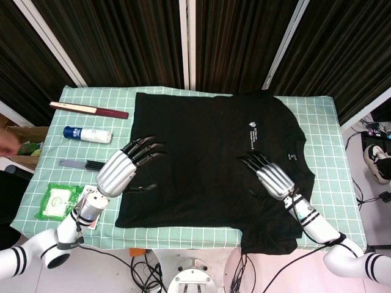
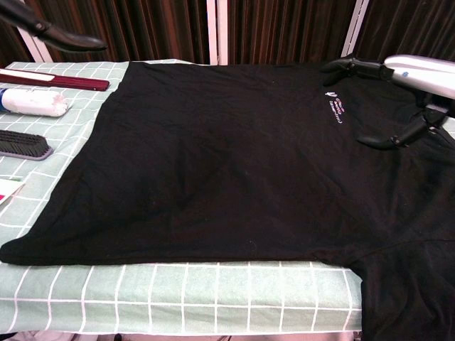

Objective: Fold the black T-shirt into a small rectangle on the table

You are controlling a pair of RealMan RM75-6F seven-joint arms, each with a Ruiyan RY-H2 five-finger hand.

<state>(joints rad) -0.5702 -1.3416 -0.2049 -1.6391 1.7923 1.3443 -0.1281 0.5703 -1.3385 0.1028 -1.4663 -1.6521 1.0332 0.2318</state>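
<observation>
Your black cotton T-shirt (image 1: 208,165) is lying spread flat across the desk with its green-and-white checked cloth (image 1: 324,122), small white chest print facing up, and one sleeve hangs off the near edge toward your right side. Nothing is folded yet.

Your left hand (image 1: 125,168) is over the shirt's left edge, fingers spread and pointing inward across the fabric, holding nothing. From the head view I can't tell whether the fingertips actually touch the cloth. In the chest view only a dark fingertip of it shows at the top left corner.

Your right hand (image 1: 269,174) is above the shirt's right half, just below the print, fingers apart and empty as well. The chest view shows it up off the fabric, with the thumb hanging lower than the other fingers.

Off to your left, clear of the shirt, you've got a long dark red flat case (image 1: 91,110) near the far edge, a white bottle with a blue cap (image 1: 88,135) lying on its side, a black comb (image 1: 82,163), and a green packet of wipes (image 1: 58,201) closest to you.
</observation>
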